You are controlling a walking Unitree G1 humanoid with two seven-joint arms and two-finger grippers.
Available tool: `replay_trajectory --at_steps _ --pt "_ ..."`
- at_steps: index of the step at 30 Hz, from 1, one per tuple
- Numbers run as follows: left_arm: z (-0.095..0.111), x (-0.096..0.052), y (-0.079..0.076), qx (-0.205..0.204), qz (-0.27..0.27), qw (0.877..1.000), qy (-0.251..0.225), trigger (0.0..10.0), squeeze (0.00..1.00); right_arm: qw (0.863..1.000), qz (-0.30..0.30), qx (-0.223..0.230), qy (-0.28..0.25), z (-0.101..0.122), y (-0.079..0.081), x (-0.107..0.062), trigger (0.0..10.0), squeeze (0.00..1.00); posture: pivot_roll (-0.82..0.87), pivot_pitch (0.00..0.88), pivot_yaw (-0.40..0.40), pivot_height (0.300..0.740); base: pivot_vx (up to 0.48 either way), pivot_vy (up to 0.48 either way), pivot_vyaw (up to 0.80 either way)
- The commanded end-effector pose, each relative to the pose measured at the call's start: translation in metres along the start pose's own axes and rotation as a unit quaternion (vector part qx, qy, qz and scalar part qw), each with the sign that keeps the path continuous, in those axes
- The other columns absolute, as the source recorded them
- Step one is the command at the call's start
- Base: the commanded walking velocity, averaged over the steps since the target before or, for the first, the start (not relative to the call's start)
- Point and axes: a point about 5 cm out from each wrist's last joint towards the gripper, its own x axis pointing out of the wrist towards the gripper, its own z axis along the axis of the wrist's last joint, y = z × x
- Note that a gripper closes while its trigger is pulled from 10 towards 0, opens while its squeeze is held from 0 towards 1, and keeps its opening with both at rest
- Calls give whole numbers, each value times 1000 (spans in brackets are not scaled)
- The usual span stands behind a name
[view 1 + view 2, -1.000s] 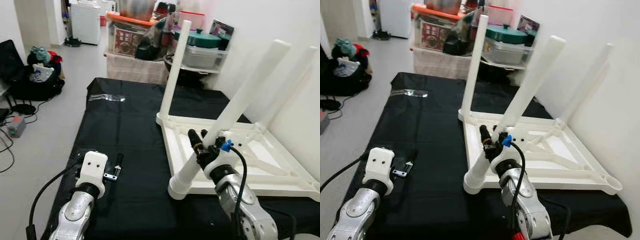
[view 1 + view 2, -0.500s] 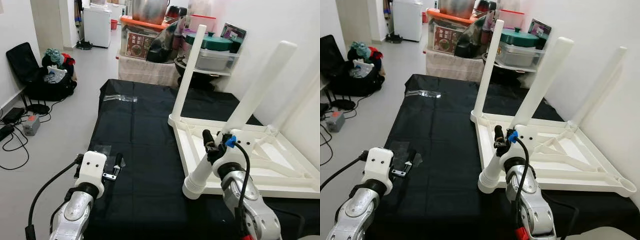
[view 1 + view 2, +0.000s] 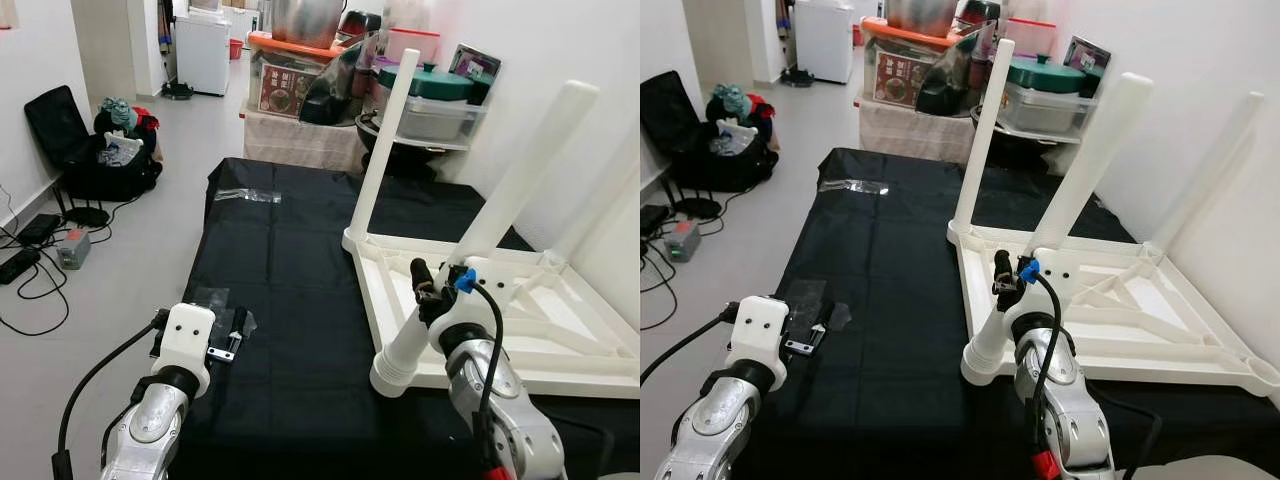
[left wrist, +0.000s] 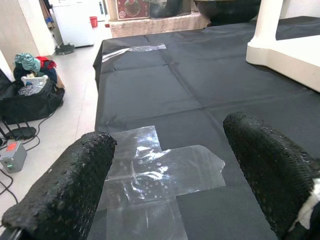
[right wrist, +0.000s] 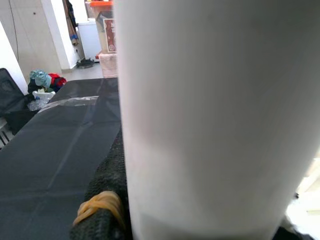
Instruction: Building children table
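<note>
A white plastic children's table [image 3: 520,330] lies upside down on the right part of a black cloth [image 3: 280,260] that covers the work surface. 3 of its round white legs point up: a thin far one [image 3: 385,140] at the far left corner, a near leg [image 3: 490,220] tilting up to the right from the near left corner, and a 3rd [image 3: 1210,165] by the right wall.

The right gripper [image 3: 428,290] is closed around the lower part of the near leg, just above its round socket [image 3: 392,375]; in the right wrist view the leg [image 5: 210,115] sits tight against 1 black finger [image 5: 107,200], which carries a yellow rubber band [image 5: 97,206].

The left gripper [image 3: 235,335] hovers low over the near left of the cloth with its fingers [image 4: 65,195] spread wide and holding nothing, above strips of clear tape stuck to the cloth.

More clear tape is stuck at the far left of the cloth. Beyond the cloth stand storage boxes [image 3: 300,85] with printed labels too small to read.
</note>
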Motion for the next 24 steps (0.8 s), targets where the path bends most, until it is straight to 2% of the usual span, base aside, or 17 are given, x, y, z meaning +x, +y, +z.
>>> replay_trajectory --at_steps 1,19,21,24 --pt "-2 -1 -4 -3 -7 1000 6 10000 0 988 -60 -78 115 -40 -25 -4 10000 0 76 0 -153 740 0 0 0" --pt "-2 0 -4 -4 -8 1000 6 10000 0 990 -29 -89 106 -35 -22 -2 10000 0 72 0 -152 740 0 0 0" --pt "-2 0 -4 -4 -9 1000 6 10000 0 990 10 -90 107 -35 -15 -1 10000 0 71 0 -152 740 0 0 0" --pt "-2 1 -4 -4 -9 1000 6 10000 0 990 24 -91 108 -36 -14 0 10000 0 71 0 -152 740 0 0 0"
